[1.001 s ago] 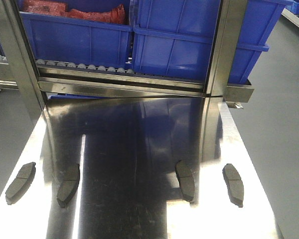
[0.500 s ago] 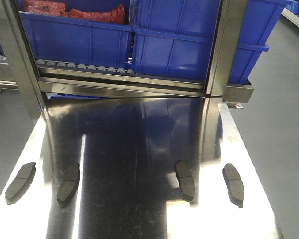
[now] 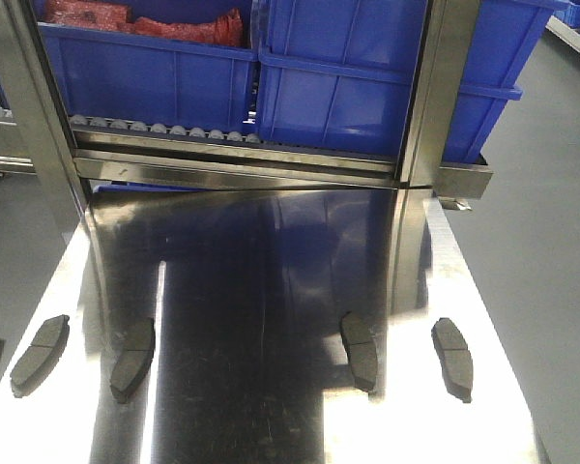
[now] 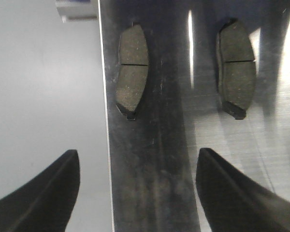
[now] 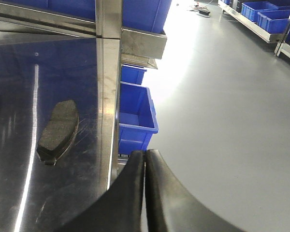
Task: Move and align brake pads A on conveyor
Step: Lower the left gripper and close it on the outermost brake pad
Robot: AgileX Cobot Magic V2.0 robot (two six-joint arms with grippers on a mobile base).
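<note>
Opening reach, we judge: four brake pads A (image 3: 360, 350) lie near the front edge of the counter (image 3: 271, 416), left gripper (image 4: 139, 152) fingers wide and empty short of the left-edge pad, right gripper (image 5: 145, 152) fingers pressed together, empty; next, straddle that pad.

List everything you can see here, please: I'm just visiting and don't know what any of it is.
brake pads: four, dark grey, lying apart on the table, two near each side edge
steel table: one, shiny silver, foreground
blue bins: several, on the rack behind the table; more lower down off the table's right side
red bags: red, inside the top-left bin; count unclear
rollers: one row, grey, under the left bin
rack: one, silver, behind the table
floor: grey, all around
left gripper: black, open, above the table's left edge
right gripper: black, shut, near the table's right edge
</note>
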